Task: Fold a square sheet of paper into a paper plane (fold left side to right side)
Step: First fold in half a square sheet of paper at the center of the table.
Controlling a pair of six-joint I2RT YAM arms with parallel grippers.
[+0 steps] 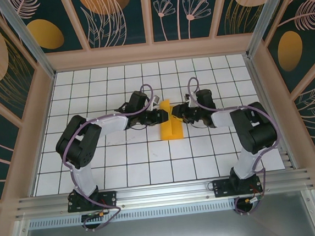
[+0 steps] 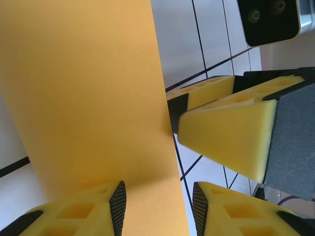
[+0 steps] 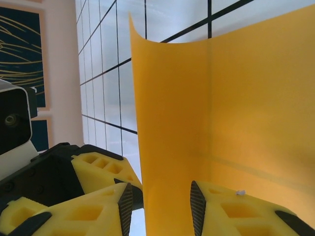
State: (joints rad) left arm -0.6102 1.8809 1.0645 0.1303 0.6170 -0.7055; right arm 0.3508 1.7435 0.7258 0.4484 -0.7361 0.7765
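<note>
Tagging jaws first, Mo, quick: left gripper?

Parted, Dee. The square sheet of paper sits in the gap, and the jaws are not pressed onto it. Not a grip.

And the right gripper?

Same. Jaws apart, an upright flap of the sheet running between them, nothing pinched.

Where's the sheet?

Middle of the table. Top view: part of it lies flat toward 6 o'clock, part stands up toward 12. The left gripper is at its 9 o'clock and the right gripper at its 3, close to each other across the paper.

Fold done?

My call: no. The sheet is standing, not laid over side to side, and there's no plane shape.

Risks, go.

- **Stray crease:** the jaws close on the flap at different heights and the paper buckles.
- **Tear:** both arms clamp and move apart, and the thin sheet rips.
- **Lost fold:** the flap slips out of the gap and flops back down.
- **Crooked crease:** the flat part slides on the glossy-looking table while the flap is carried over, so the edges miss.
- **Collision:** the two grippers are so near each other they could knock together.

Worst one?

Sliding base, I'd guess. Nothing visible pins it down.
</note>
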